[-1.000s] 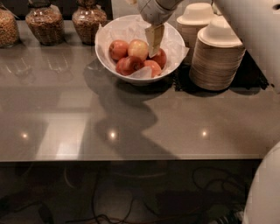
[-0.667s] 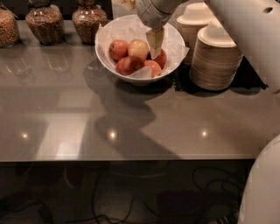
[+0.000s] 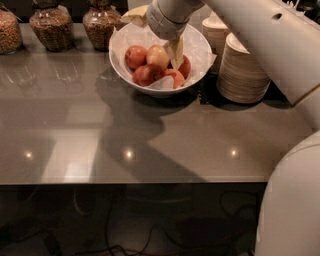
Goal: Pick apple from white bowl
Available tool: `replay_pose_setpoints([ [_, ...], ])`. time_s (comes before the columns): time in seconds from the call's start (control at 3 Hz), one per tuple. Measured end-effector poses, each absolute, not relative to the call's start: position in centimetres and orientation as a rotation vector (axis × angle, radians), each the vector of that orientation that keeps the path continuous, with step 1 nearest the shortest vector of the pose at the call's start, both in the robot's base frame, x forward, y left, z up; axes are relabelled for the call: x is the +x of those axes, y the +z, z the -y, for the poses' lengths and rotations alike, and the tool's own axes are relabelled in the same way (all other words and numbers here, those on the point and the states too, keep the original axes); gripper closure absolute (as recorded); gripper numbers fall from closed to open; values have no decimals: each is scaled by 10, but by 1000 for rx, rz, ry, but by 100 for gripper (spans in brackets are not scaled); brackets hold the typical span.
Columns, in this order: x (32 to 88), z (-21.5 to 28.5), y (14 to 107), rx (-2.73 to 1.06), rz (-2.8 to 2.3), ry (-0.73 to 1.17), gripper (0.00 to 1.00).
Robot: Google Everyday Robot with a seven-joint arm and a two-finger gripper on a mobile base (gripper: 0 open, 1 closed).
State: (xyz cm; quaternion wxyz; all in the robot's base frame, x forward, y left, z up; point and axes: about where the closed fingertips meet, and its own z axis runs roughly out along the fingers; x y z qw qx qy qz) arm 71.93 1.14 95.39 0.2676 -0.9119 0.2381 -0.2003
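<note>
The white bowl (image 3: pixel 118 56), lined with crinkled white paper, stands at the back of the grey table and holds several apples. The apple (image 3: pixel 157 56), pale yellowish-pink, lies at the top middle of the pile, among deeper red apples (image 3: pixel 146 75). My gripper (image 3: pixel 151 44) hangs over the bowl from above and looks open. One cream finger (image 3: pixel 175 53) points down just right of the pale apple, close to it. The other finger (image 3: pixel 135 15) is up at the bowl's far left rim. Nothing is held.
Stacked beige disposable bowls (image 3: pixel 245 75) stand right of the white bowl, with a second stack (image 3: pixel 215 30) behind. Glass jars of grains (image 3: pixel 50 27) line the back left. My white arm (image 3: pixel 270 45) crosses the upper right. The table's front edge (image 3: pixel 130 181) runs across the middle.
The gripper stays over the bowl with its lower finger beside the pale apple. The arm's upper link has swung further into view on the right.
</note>
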Motion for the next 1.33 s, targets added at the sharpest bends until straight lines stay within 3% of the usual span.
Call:
replay_pose_setpoints([
  [0.67, 725, -6, 937, -2569, -570, -630, 4],
  [1.33, 731, 7, 928, -2607, -584, -710, 19],
])
